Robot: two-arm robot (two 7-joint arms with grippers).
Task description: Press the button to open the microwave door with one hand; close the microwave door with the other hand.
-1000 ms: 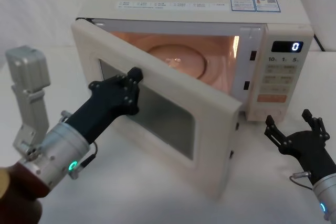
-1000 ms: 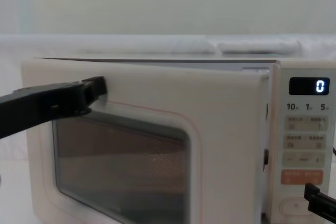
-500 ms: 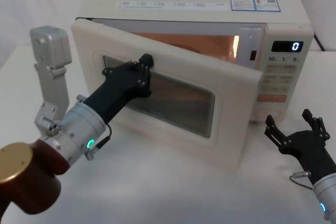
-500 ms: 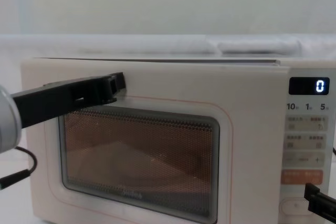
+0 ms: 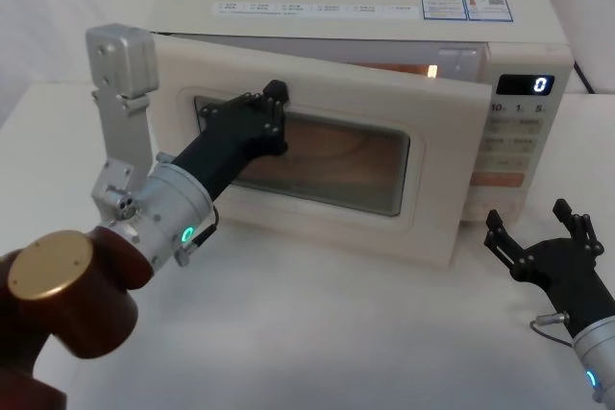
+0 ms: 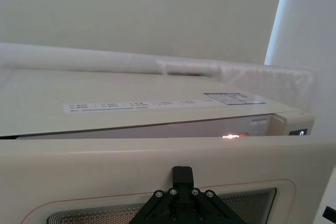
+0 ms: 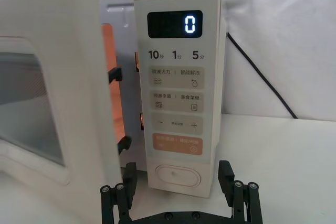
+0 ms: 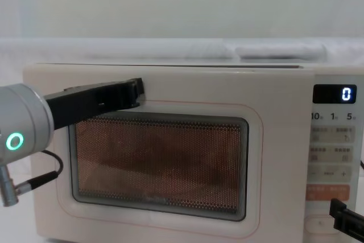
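Observation:
The cream microwave stands at the back of the table, its display showing "0". The microwave door is almost closed, with a narrow gap at its right edge where orange light shows. My left gripper is shut, its tip against the door's upper frame above the window; the chest view shows that tip on the door. My right gripper is open near the table in front of the control panel. Its wrist view has the button just beyond the open gripper.
White table lies bare in front of the oven. My left arm's silver bracket rises beside the door's left edge. A black cable runs down the white backdrop to the right of the microwave.
The door has swung from wide open to nearly closed, with my left gripper on it moving forward and to the right. The right gripper has not moved.

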